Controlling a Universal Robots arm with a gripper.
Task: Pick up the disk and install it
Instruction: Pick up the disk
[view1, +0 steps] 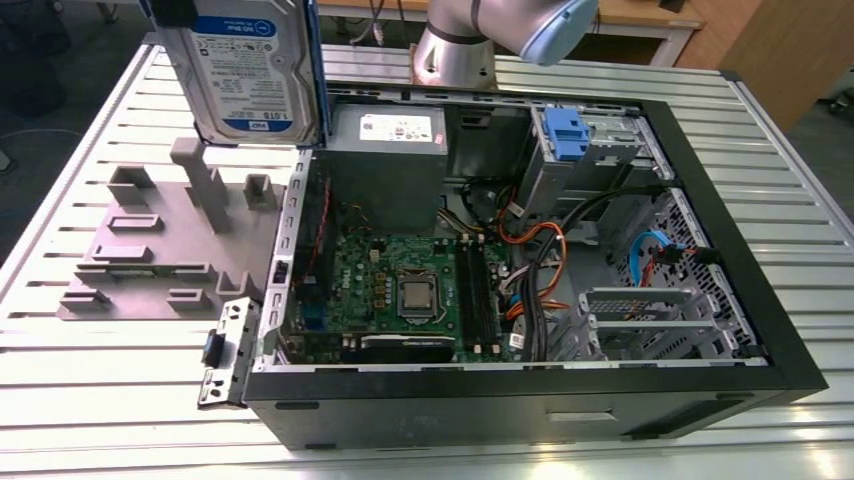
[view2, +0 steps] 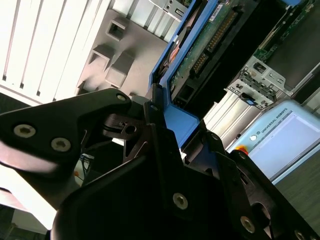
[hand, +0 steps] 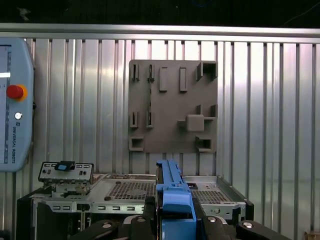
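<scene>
Above the far edge of the worktop (view1: 107, 400), toward the exterior view's left, the disk (view1: 254, 60) is held up in the air on its edge. It is close to a far corner of the open computer case (view1: 534, 405). A grey plate with blocks (view1: 147, 260) lies flat on the worktop just beside the case. In the first wrist view the end effector (hand: 174, 225) is seen pressed in from both sides on the blue rail of the disk, so the disk is pinched and nothing is loose. The step in hand looks like the carrying of the disk to its place in the case, and the lifting part seems done. To do this well, the pinch should be held firm and even, so that the disk cannot tip or slide. The disk should be moved slowly and kept straight, and the case wall, the grey power box (view1: 387, 135) and the bunch of cables (view1: 534, 235) should not be bumped. The open metal cage with slots, at the near right of the case, is likely where the disk belongs, so the blue rails should be lined up with it with care. The disk is flat and silver. A white and blue label is seen on one face in the exterior view. In the second wrist view a green board and a row of pins are seen on the other face. Blue plastic rails run along its sides.
</scene>
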